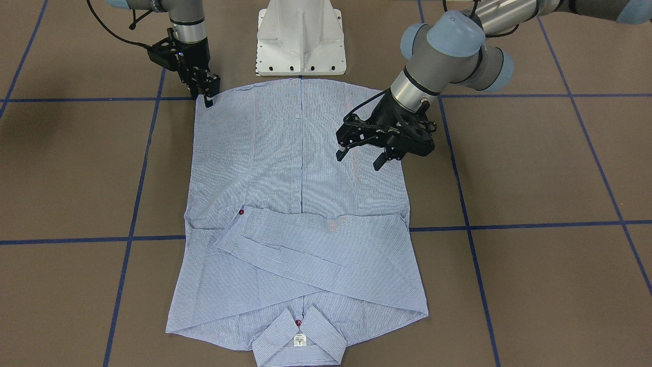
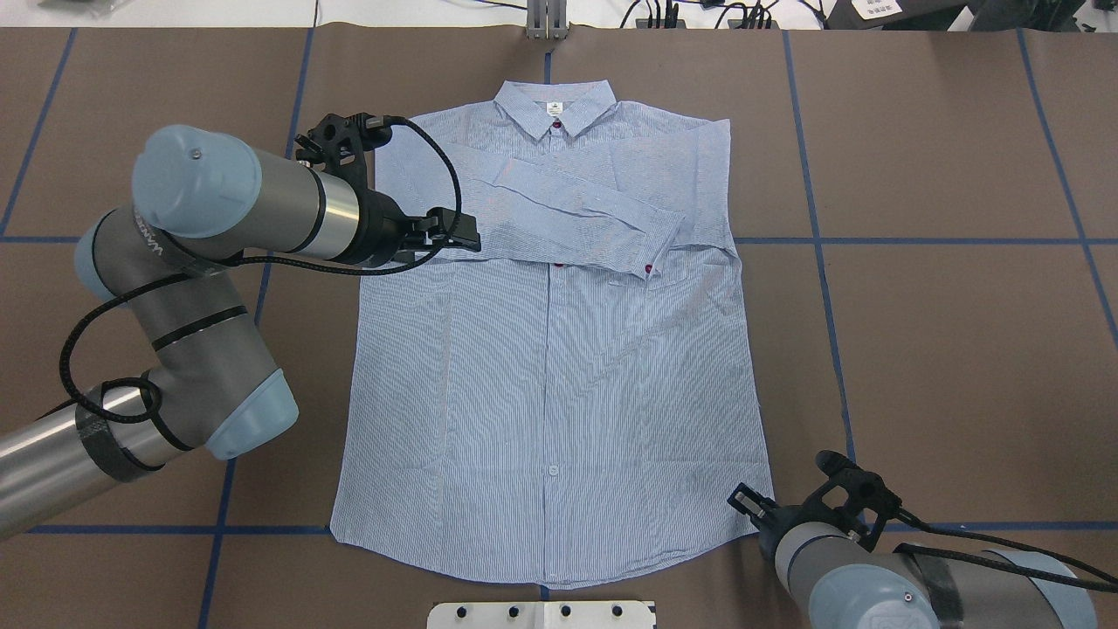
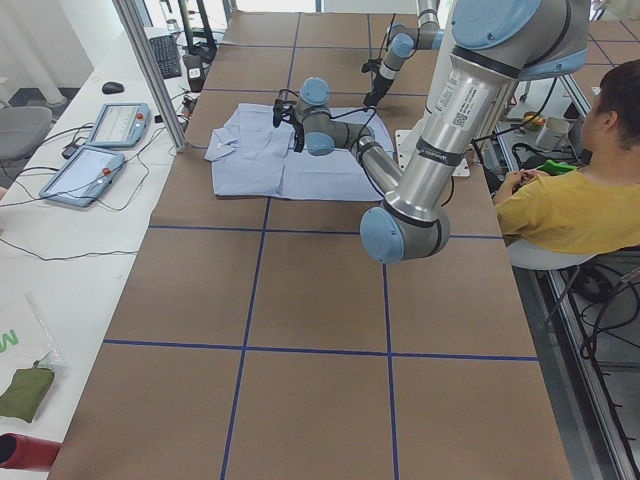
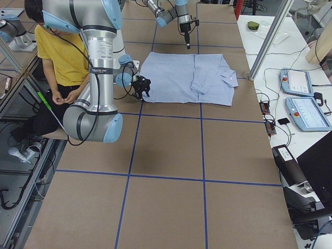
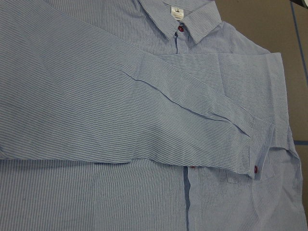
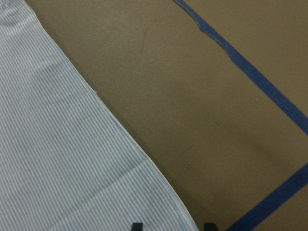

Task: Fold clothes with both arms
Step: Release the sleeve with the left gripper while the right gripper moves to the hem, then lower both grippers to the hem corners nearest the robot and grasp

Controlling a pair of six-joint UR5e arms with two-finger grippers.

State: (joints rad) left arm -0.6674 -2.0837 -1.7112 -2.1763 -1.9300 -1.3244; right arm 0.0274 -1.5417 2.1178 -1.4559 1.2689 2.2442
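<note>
1. A light blue-and-white striped shirt [image 2: 550, 349] is lying flat, buttoned front up, in the middle of a brown table [image 2: 943, 332] that blue tape lines [image 2: 917, 240] are dividing into squares.
2. The shirt's collar [image 2: 524, 103], with a small white label [image 2: 553, 108], is pointing to the far side of the table, away from the robot. The hem [image 2: 541, 578] is lying near the robot, just in front of its white pedestal base [image 1: 300, 41].
3. Both sleeves [image 2: 576, 205] are lying folded across the chest, one crossing over the other. A red cuff button [image 2: 647, 268] is showing on the upper sleeve, toward the robot's right.
4. The left gripper [image 1: 359, 159] is hovering above the shirt's left edge, roughly level with the folded sleeves. Its fingers are spread apart and holding nothing. Its wrist camera is looking down on the crossed sleeves and the collar.
5. The right gripper [image 1: 208, 99] is pointing down at the near right corner of the hem. In its wrist camera the two fingertips [image 6: 137, 226] are standing apart, one over the striped cloth and one over bare table, with the shirt's edge running between them. It is gripping nothing, and whether the tips are touching the cloth cannot be told.
6. The two grippers are well apart, on opposite sides of the shirt.
</note>
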